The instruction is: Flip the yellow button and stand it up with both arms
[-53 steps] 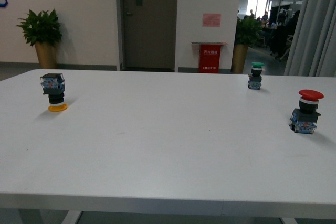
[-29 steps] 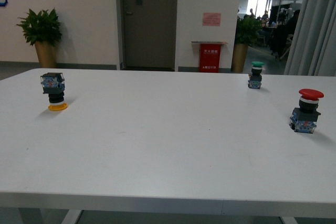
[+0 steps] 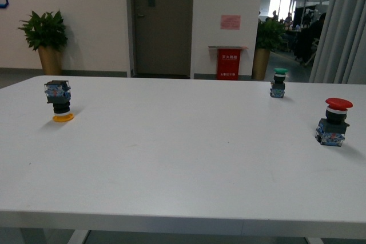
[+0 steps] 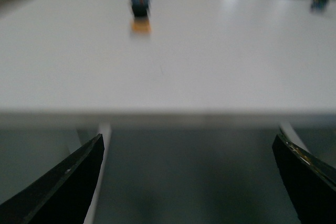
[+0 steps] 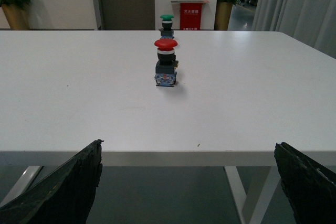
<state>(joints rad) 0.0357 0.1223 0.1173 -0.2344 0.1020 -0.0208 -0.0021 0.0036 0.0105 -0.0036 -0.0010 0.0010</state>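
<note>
The left claw (image 4: pixel 188 141) is spread wide and holds nothing, and the right claw (image 5: pixel 188 144) is the same. Both hang short of the table (image 3: pixel 183 164) and seem to sit lower than its top, so the near edge lies between each of them and everything on it. The first risk follows from that: a reach straight forward without rising first would probably strike the edge. Ahead of the left claw, well apart from it and past that edge, the yellow button (image 4: pixel 140 8) rests upside down, cap flat on the table and boxy block on top. The left wrist view is blurred, so the exact pose is hard to read there. It looks top-heavy like this, so a closing claw that comes in off-centre or brushes the block could tip it, and the round cap might then let it roll off line. Ahead of the right claw stands the red button (image 5: pixel 166 64), upright, with the green button (image 5: pixel 167 23) farther off almost directly behind it. The yellow one does not show in the right wrist view at all. The right claw therefore has a long sideways trip to help, and it could clip the red button or settle on the wrong target. The flip itself looks like the weakest point, because passing so small a part between two claws invites a slip. Letting it go tilted would likely drop it on its side.
</note>
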